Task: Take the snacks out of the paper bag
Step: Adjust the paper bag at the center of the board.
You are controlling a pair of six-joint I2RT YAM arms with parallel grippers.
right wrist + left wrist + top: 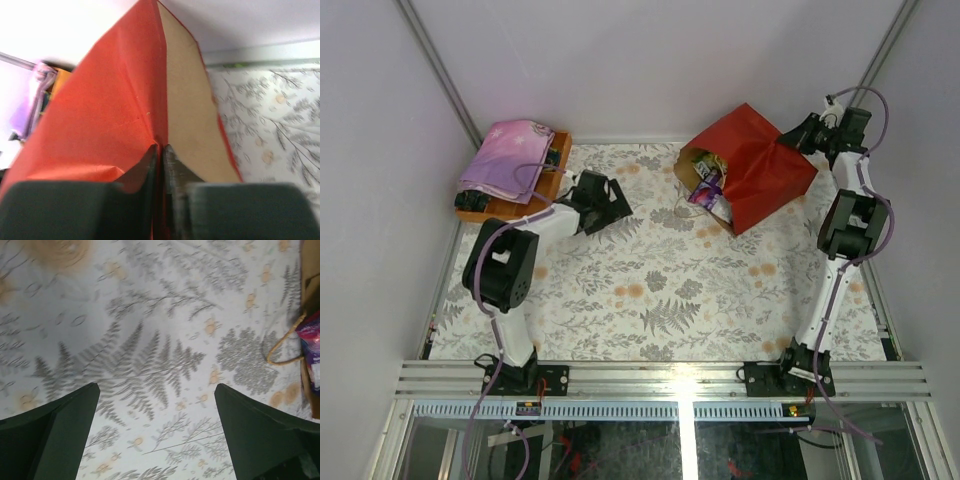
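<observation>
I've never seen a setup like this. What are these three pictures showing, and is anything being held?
Two robot arms stand at the edge of a flower-patterned table. One picture looks down from above; the other two come from cameras on each wrist. A red paper bag lies on its side, snacks showing at its mouth. The right gripper has its jaws pinched shut on the bag's folded bottom end. The left gripper hangs wide open, holding nothing. A pink cloth sits at the far left.

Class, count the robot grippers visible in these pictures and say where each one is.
2. The left gripper hangs open over the floral table, left of the paper bag. The right gripper is shut on the bag's far red edge. None hidden.
</observation>
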